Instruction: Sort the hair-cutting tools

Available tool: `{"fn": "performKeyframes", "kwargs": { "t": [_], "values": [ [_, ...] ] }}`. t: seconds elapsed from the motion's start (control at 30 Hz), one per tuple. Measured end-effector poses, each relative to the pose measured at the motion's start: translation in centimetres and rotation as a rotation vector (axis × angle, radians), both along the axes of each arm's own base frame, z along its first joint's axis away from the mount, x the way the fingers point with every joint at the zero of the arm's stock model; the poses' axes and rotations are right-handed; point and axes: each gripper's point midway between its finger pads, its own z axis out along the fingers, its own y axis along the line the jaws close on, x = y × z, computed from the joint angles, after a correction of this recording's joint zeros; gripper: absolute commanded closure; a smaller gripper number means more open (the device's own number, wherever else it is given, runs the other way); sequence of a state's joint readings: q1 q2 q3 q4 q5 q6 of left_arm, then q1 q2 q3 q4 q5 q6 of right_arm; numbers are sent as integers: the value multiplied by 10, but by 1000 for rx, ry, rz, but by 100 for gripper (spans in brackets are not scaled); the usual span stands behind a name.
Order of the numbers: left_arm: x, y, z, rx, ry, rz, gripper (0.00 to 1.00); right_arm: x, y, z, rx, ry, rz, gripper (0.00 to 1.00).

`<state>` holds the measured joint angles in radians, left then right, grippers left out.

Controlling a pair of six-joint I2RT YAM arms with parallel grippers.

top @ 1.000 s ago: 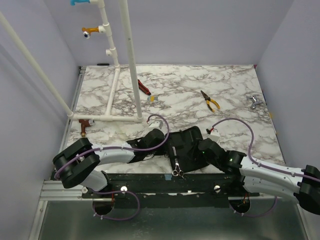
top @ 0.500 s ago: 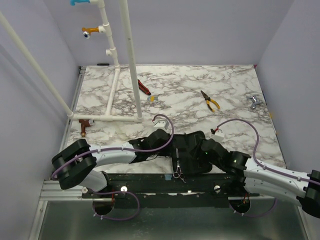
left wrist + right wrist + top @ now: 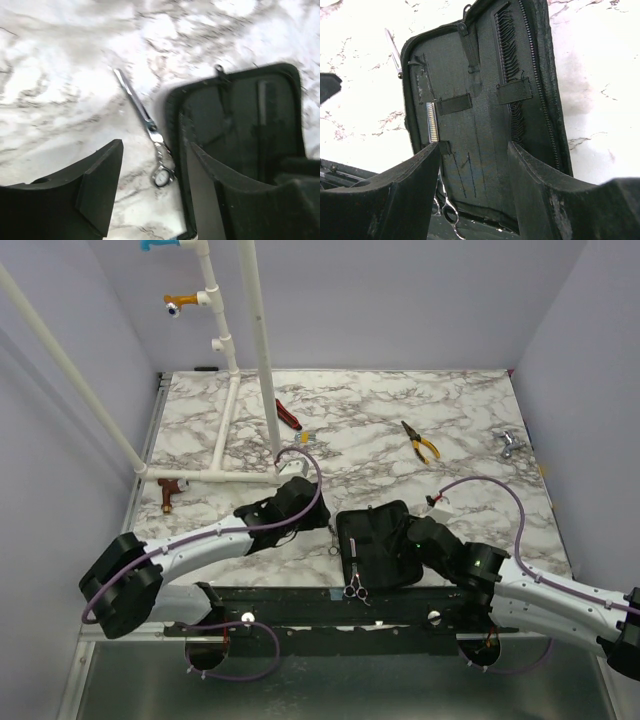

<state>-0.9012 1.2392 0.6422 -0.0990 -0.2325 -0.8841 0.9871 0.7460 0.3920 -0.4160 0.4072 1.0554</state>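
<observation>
An open black zip case lies at the table's near edge. One silver scissors is tucked under a strap in it, and its rings stick out over the near edge. The black comb sits under a strap on the case's right side. The second silver scissors lies flat on the marble just left of the case and also shows in the top view. My left gripper is open and empty, above this scissors' ring end. My right gripper is open and empty over the case's near half.
Yellow-handled pliers lie at the far right and a red-and-black-handled tool lies at the far middle. A white pipe frame stands at the far left, with a brown fitting beside it. A small silver fitting sits near the right wall.
My left gripper has drawn back from over the case to the left and farther away, uncovering the scissors on the marble. My right gripper has barely moved.
</observation>
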Motion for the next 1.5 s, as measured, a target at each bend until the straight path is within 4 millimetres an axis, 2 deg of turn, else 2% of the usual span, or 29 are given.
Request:
{"fn": "performKeyframes", "kwargs": {
  "t": [0.1,0.23,0.53,0.63,0.8,1.03,1.27,1.5],
  "values": [
    [17,7,-9,74,38,53,50,0,0,-2,-7,4,1,40],
    [33,-6,-23,138,84,63,51,0,0,-3,-12,7,1,40],
    [21,-6,-65,242,188,49,56,-1,-1,0,-1,-1,2,40],
    [18,-10,-66,238,192,42,58,-1,-1,0,-1,-1,2,40],
    [11,-17,-68,245,191,20,74,-1,-1,0,-1,-1,2,40],
    [16,-23,-70,297,186,20,85,-1,-1,0,-6,-3,6,40],
    [24,-15,-71,340,180,46,88,0,-1,0,-11,-7,12,40],
    [47,8,-71,355,179,122,92,-1,-2,0,-20,-11,21,40]
  ]
}}
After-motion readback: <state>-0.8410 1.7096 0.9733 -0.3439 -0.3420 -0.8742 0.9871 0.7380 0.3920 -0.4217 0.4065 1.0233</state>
